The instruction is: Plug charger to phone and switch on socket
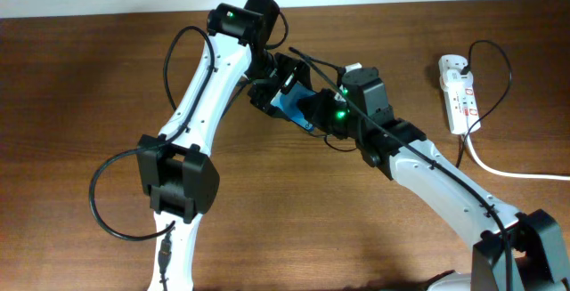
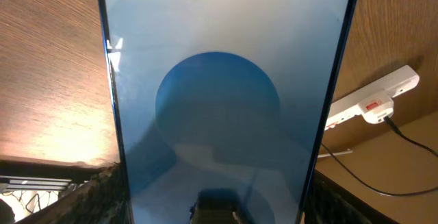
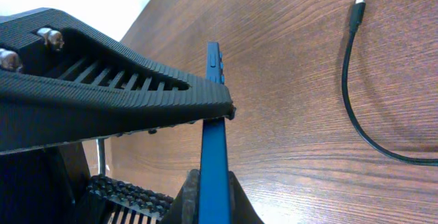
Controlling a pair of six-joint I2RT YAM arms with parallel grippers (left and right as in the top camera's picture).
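Both arms meet over the middle of the table (image 1: 80, 77) and the phone (image 1: 294, 109) is up off the wood between them, well left of the socket (image 1: 459, 95). I reckon it's raised so the port end is free for the plug. The left gripper (image 1: 278, 84) looks pinched onto the phone's faces, the screen filling its camera, while the right gripper (image 3: 191, 148) has its jaws nearly shut, the phone's edge at their tips, clamping nothing. The charger (image 3: 348, 107) lies loose on the table, plug tip bare, and my guess is that's the right arm's pickup.
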